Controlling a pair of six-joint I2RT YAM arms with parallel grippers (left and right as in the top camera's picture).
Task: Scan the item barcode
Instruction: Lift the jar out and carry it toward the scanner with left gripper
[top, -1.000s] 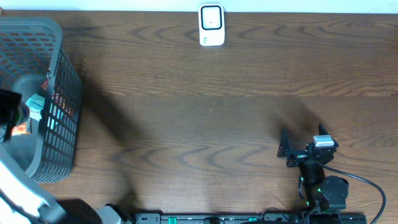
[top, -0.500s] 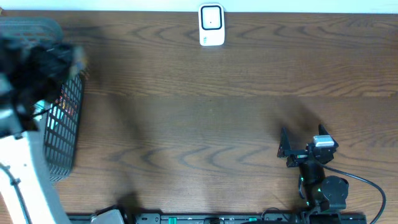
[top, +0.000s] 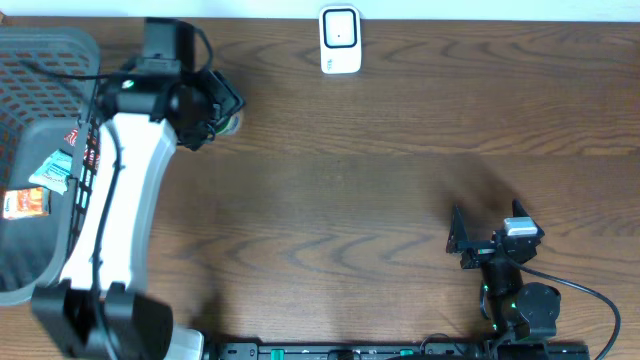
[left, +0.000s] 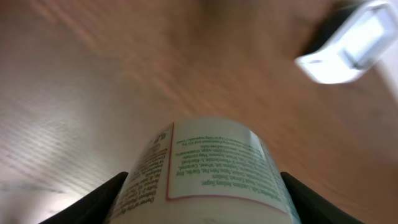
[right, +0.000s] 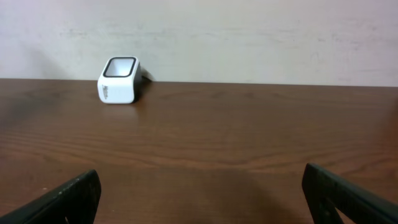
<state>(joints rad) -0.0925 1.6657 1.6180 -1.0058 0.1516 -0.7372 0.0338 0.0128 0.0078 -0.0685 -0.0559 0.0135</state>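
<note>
Your left gripper (top: 218, 108) clasps the bottle (left: 211, 165) between its fingers (left: 102, 198), left of the scanner (top: 340, 41); your right gripper (top: 453, 232) stands spread wide.

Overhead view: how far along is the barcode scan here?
Done: the bottle is out of the basket, gripped in the left claw. In hand: it hangs over the table, left of the scanner. Left: bringing its barcode in front of the scanner. The right claw sits open, idle.
</note>
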